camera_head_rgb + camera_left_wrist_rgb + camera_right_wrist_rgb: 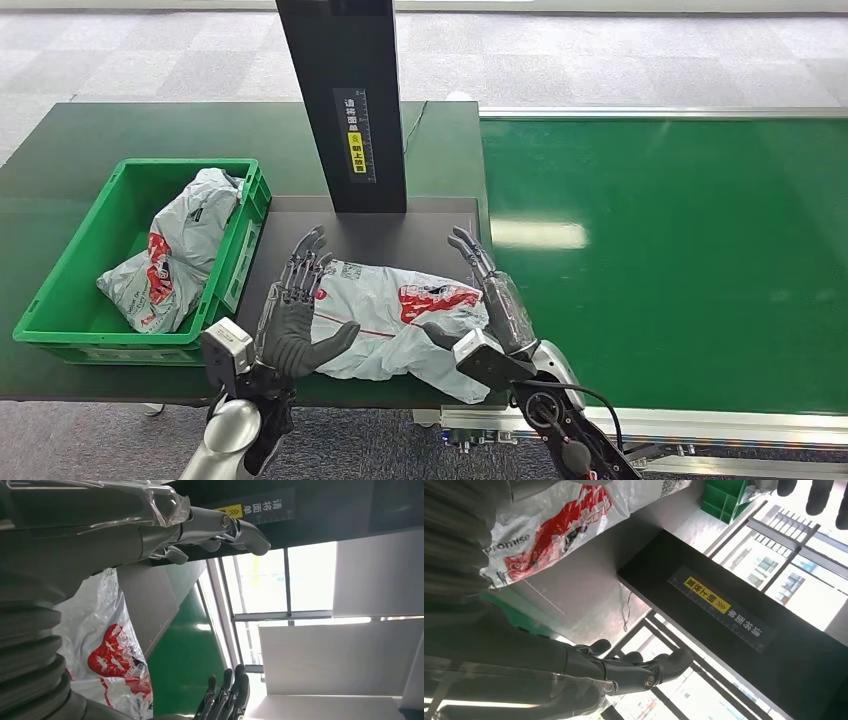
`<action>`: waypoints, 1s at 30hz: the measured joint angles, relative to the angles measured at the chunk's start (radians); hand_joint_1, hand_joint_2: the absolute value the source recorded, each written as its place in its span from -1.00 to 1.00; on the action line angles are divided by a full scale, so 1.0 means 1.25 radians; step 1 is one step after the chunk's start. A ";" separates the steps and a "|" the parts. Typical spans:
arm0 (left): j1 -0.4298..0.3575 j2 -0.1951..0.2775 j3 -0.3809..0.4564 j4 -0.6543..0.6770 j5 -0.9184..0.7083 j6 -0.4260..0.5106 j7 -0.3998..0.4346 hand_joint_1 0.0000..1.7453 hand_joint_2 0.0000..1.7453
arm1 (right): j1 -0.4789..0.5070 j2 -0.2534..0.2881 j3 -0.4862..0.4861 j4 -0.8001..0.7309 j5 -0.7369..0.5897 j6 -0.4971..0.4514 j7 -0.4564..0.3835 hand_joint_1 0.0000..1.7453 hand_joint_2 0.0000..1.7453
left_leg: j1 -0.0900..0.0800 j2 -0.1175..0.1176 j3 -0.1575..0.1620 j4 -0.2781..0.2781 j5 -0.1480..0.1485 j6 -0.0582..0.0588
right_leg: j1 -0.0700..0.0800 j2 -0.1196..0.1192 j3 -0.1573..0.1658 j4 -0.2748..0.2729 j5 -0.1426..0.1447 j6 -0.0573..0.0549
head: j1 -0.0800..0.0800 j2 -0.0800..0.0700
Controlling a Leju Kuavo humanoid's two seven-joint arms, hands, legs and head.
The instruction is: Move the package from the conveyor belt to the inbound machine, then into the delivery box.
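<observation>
- The package (385,315) lies on the inbound machine's platform (400,235), before its upright column (345,100).
- The left hand (295,310) and right hand (490,300) flank the package.
- The delivery box (75,315), with bagged parcels (170,260) in it, sits left of the platform.
- The conveyor belt (680,250) runs to the right.

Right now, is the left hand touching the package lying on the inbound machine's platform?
Touching. In the head view the left hand lies against the package's left end, thumb resting across the grey plastic, fingers spread upward; no gap shows between them.
</observation>
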 joint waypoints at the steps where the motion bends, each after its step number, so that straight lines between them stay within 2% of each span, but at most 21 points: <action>1: 0.000 0.002 -0.003 0.001 -0.001 0.000 0.000 -1.00 1.00 | 0.002 0.000 -0.004 -0.003 -0.001 0.001 0.000 -1.00 1.00 | 0.000 0.000 0.000 0.000 0.000 0.000 | 0.000 0.000 0.000 0.000 0.000 0.000 | 0.000 0.000; 10: -0.004 0.015 -0.018 0.006 -0.024 -0.006 0.007 -1.00 1.00 | 0.011 0.001 -0.025 -0.013 -0.008 0.007 -0.002 -1.00 1.00 | 0.000 0.000 0.000 0.000 0.000 0.000 | 0.000 0.000 0.000 0.000 0.000 0.000 | 0.000 0.000; 14: -0.015 0.022 -0.046 0.025 -0.166 -0.043 0.044 -1.00 1.00 | 0.013 0.005 -0.038 -0.013 -0.031 0.027 -0.008 -1.00 1.00 | 0.000 0.000 0.000 0.000 0.000 0.000 | 0.000 0.000 0.000 0.000 0.000 0.000 | 0.000 0.000; 19: -0.039 0.038 -0.115 0.080 -0.373 -0.087 0.094 -1.00 1.00 | 0.011 0.014 -0.051 -0.005 -0.019 0.035 -0.013 -1.00 1.00 | 0.000 0.000 0.000 0.000 0.000 0.000 | 0.000 0.000 0.000 0.000 0.000 0.000 | 0.000 0.000; 26: -0.087 0.044 -0.192 0.187 -0.558 -0.055 0.216 -1.00 1.00 | 0.026 0.026 -0.076 -0.004 -0.018 0.038 -0.009 -1.00 1.00 | 0.000 0.000 0.000 0.000 0.000 0.000 | 0.000 0.000 0.000 0.000 0.000 0.000 | 0.000 0.000; 30: -0.105 0.036 -0.202 0.230 -0.640 -0.013 0.281 -1.00 1.00 | 0.053 0.028 -0.104 -0.026 -0.017 0.048 -0.004 -1.00 1.00 | 0.000 0.000 0.000 0.000 0.000 0.000 | 0.000 0.000 0.000 0.000 0.000 0.000 | 0.000 0.000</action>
